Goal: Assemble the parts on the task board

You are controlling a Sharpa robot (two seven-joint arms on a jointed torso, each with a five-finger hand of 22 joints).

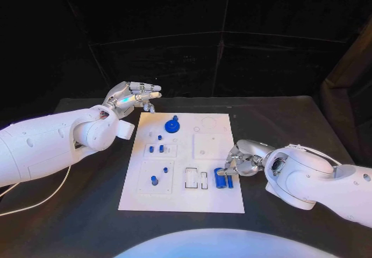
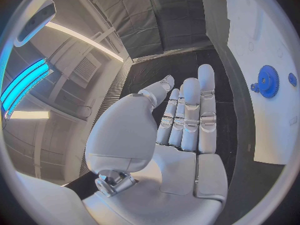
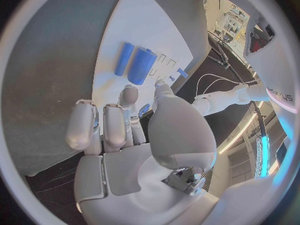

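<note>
Head view: task board (image 1: 213, 201) carries blue parts (image 1: 222, 178) (left hand (image 1: 131, 97) part open, right hand (image 1: 238, 161) unclear)

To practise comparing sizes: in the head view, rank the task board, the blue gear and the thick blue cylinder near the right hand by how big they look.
1. task board, by far the largest.
2. blue gear and thick blue cylinder: these look alike in size, the gear rounder and the cylinder longer, so I would not rank them.
</note>
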